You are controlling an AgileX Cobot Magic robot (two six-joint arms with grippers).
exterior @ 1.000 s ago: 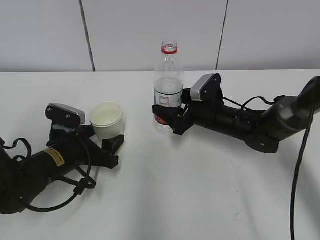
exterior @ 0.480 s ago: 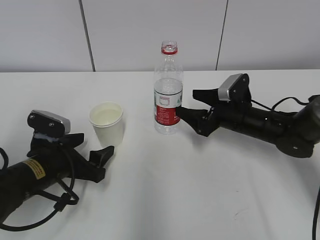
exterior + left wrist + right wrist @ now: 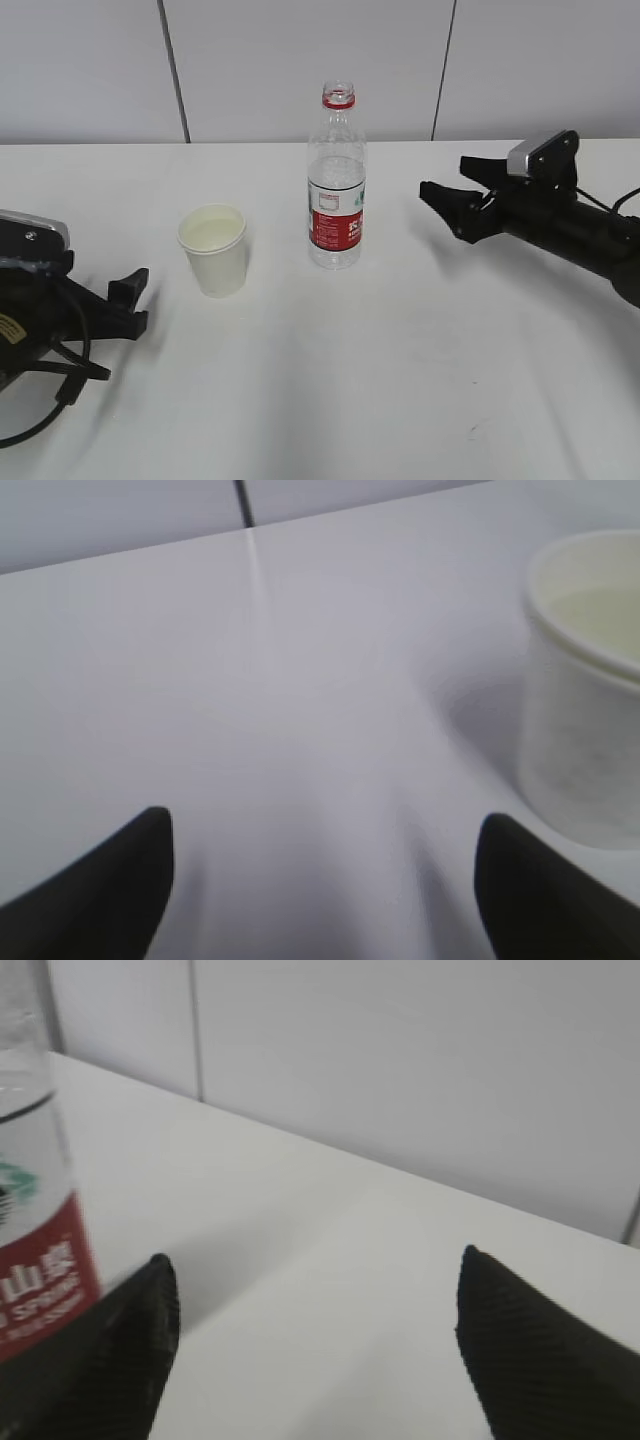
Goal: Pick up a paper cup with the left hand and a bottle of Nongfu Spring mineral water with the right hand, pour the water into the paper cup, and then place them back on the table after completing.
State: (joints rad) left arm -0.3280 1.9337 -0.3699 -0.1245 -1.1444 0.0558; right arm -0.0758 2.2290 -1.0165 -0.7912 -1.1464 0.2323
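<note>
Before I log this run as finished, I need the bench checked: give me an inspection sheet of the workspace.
Surface: white table, a few faint scuffs, no spill seen.
Cup: paper cup upright on the table, liquid inside, apart from both grippers.
Bottle: bottle upright, cap off, red label, water visible; free of the right gripper.
Clutter: nothing seen.
Left gripper: left gripper open, low at the left edge, fingers empty, cup ahead and to its right.
Right gripper: right gripper open, empty, right of the bottle.
Cables: black cable looping by the left arm; another behind the right arm.
Surroundings: pale panelled wall behind the table.
</note>
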